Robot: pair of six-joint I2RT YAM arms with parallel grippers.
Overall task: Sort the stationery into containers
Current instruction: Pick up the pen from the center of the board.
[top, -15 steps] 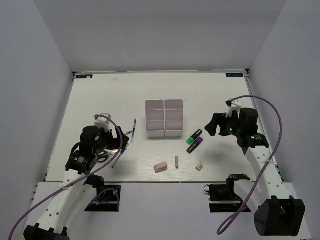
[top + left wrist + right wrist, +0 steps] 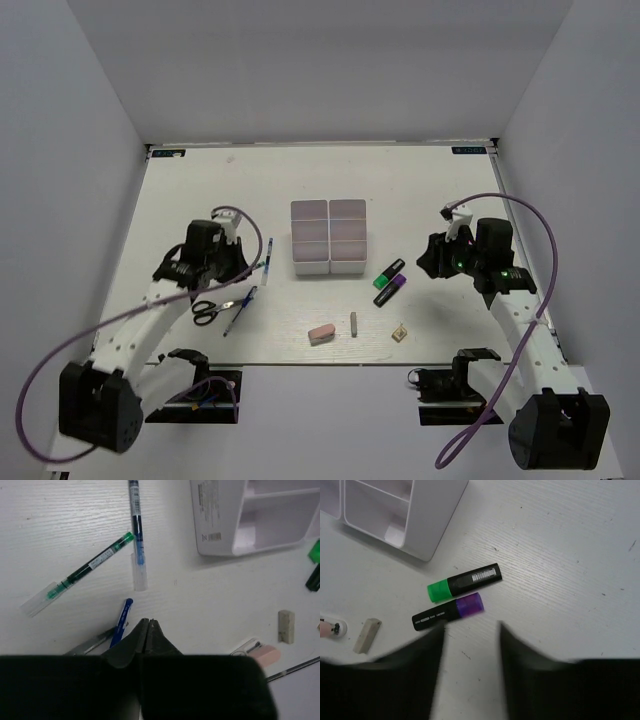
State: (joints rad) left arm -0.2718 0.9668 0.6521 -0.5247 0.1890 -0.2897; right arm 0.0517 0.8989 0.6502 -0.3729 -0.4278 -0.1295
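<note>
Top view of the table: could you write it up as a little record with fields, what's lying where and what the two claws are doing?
Tray: white, divided, mid-table, nothing visible inside
Left of tray: pens, scissors
Right of tray: green highlighter and purple highlighter, side by side
Near edge: pink stapler, grey stick, tan square
Left gripper: shut, empty, by the pens
Right gripper: open, empty, near the highlighters

- Top view: bright, even, diffuse light from overhead; table [image 2: 200, 190] near-white, shadows faint & soft.
- Left wrist cam: left gripper [image 2: 148, 626] underexposed, a black mass w/o detail; blue pen [image 2: 136, 535] ahead of jaws is sharp.
- Right wrist cam: right gripper [image 2: 470, 629] smeared, soft edges; green highlighter [image 2: 465, 583] just ahead of jaws crisp, barcode visible.
- Soft grey shadow along tray [image 2: 435, 520] wall, ahead-left of right jaws.
</note>
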